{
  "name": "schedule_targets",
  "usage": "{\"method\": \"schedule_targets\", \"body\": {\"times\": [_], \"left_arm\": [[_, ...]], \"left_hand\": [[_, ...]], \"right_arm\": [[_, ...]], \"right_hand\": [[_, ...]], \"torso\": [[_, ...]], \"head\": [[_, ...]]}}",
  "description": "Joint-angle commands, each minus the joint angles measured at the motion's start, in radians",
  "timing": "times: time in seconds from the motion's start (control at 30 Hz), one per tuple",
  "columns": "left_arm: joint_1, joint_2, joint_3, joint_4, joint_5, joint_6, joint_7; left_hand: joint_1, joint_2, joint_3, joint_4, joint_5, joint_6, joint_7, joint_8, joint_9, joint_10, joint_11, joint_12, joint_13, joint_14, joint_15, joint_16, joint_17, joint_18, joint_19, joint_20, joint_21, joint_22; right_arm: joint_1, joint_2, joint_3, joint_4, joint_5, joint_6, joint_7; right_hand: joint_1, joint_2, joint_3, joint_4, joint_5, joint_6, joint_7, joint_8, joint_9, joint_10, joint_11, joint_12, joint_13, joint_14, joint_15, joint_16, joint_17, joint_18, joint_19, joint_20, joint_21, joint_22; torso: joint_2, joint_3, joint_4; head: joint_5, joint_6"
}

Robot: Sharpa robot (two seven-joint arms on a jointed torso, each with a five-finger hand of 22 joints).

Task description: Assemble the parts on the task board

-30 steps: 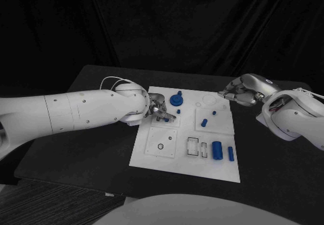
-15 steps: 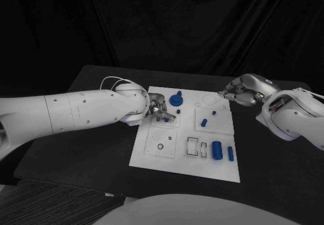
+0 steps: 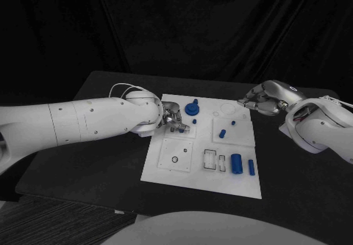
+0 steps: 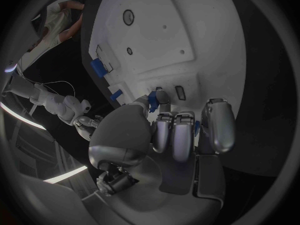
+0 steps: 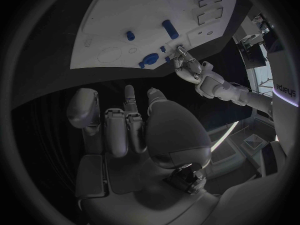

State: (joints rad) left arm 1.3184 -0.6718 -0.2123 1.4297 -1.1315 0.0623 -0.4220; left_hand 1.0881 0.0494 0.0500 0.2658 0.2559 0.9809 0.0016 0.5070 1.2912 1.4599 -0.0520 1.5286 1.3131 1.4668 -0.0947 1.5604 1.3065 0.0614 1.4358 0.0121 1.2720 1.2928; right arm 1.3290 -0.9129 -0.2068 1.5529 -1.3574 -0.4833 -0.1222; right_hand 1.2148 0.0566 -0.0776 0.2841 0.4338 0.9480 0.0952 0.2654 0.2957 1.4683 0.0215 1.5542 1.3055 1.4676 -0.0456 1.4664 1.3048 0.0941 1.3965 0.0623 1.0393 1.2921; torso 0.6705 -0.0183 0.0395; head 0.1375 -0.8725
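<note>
The white task board lies in the middle of the table. My left hand is over the board's far left part and pinches a small blue part; the left wrist view shows that part at the tip of the thumb of the left hand. Beyond the board's far right corner, my right hand hovers with its fingers curled in and nothing in them. On the board are a round blue knob, a short oblong part, a thick cylinder and a slim one.
Two small blue pegs stand on the board's far half. Outlined empty recesses sit near the thick cylinder, and a ring-shaped hole is at the near left. Black table surrounds the board.
</note>
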Motion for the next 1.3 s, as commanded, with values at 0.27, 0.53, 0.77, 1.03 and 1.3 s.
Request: {"method": "schedule_targets", "body": {"times": [0.27,0.53,0.77,1.03,1.3], "left_arm": [[-0.002,-0.003,0.0,0.004,0.003,0.012,-0.006],[-0.002,-0.005,0.0,0.007,0.003,0.01,-0.012],[-0.002,-0.006,0.0,0.008,0.003,0.007,-0.012],[-0.002,-0.006,0.0,0.009,0.003,0.008,-0.013],[-0.002,-0.003,0.0,0.007,0.003,0.013,-0.01]], "left_hand": [[0.03,-0.005,-0.006,-0.019,0.034,0.016,-0.007,-0.006,0.022,0.087,-0.016,0.003,0.222,0.101,-0.015,0.006,0.256,0.004,0.01,-0.007,0.0,0.192],[0.032,-0.005,-0.005,-0.019,0.038,0.031,-0.008,0.02,0.029,0.088,-0.017,0.004,0.223,0.101,-0.016,0.006,0.257,0.004,0.01,-0.007,0.001,0.192],[0.035,-0.004,-0.003,-0.02,0.042,0.038,-0.009,0.029,0.032,0.088,-0.018,0.005,0.224,0.101,-0.017,0.007,0.257,0.004,0.011,-0.008,0.002,0.192],[0.045,-0.004,0.003,-0.023,0.065,0.04,-0.012,0.033,0.037,0.088,-0.02,0.004,0.223,0.101,-0.019,0.006,0.256,0.004,0.011,-0.01,0.001,0.192],[0.037,-0.005,0.001,-0.012,0.038,0.039,-0.011,0.03,0.039,0.088,-0.02,0.003,0.223,0.1,-0.02,0.005,0.255,0.004,0.011,-0.011,0.0,0.192]], "right_arm": [[-0.002,0.0,0.001,0.001,-0.004,-0.002,-0.016],[-0.002,0.0,0.001,0.0,-0.004,-0.001,-0.016],[-0.002,0.001,0.001,-0.001,-0.004,0.0,-0.016],[-0.002,0.002,0.001,-0.002,-0.004,0.001,-0.016],[-0.002,0.002,0.001,-0.002,-0.004,0.002,-0.016]], "right_hand": [[0.016,0.003,-0.039,0.002,0.02,-0.012,0.002,0.015,0.013,0.102,0.0,0.017,0.265,0.07,-0.001,-0.016,0.138,0.012,-0.007,-0.001,-0.022,0.136],[0.016,0.003,-0.039,0.002,0.02,-0.012,0.002,0.015,0.013,0.102,0.0,0.017,0.265,0.07,-0.001,-0.016,0.138,0.012,-0.007,-0.001,-0.022,0.136],[0.016,0.003,-0.039,0.002,0.02,-0.012,0.002,0.015,0.013,0.102,0.0,0.017,0.265,0.07,-0.001,-0.016,0.138,0.012,-0.007,-0.001,-0.022,0.136],[0.016,0.003,-0.039,0.002,0.02,-0.012,0.002,0.015,0.013,0.102,0.0,0.017,0.265,0.07,-0.001,-0.016,0.138,0.012,-0.007,-0.001,-0.022,0.136],[0.016,0.003,-0.039,0.002,0.02,-0.012,0.002,0.015,0.013,0.102,0.0,0.017,0.265,0.07,-0.001,-0.016,0.138,0.012,-0.007,-0.001,-0.022,0.136]], "torso": [[0.0,-0.0001,0.0009],[0.0,-0.0002,0.0006],[0.0,0.0,0.0008],[0.0,-0.0001,0.0007],[0.0,0.0002,0.0011]], "head": [[-0.001,0.0],[0.0,0.0],[0.001,0.0],[0.002,0.0],[0.001,0.0]]}}
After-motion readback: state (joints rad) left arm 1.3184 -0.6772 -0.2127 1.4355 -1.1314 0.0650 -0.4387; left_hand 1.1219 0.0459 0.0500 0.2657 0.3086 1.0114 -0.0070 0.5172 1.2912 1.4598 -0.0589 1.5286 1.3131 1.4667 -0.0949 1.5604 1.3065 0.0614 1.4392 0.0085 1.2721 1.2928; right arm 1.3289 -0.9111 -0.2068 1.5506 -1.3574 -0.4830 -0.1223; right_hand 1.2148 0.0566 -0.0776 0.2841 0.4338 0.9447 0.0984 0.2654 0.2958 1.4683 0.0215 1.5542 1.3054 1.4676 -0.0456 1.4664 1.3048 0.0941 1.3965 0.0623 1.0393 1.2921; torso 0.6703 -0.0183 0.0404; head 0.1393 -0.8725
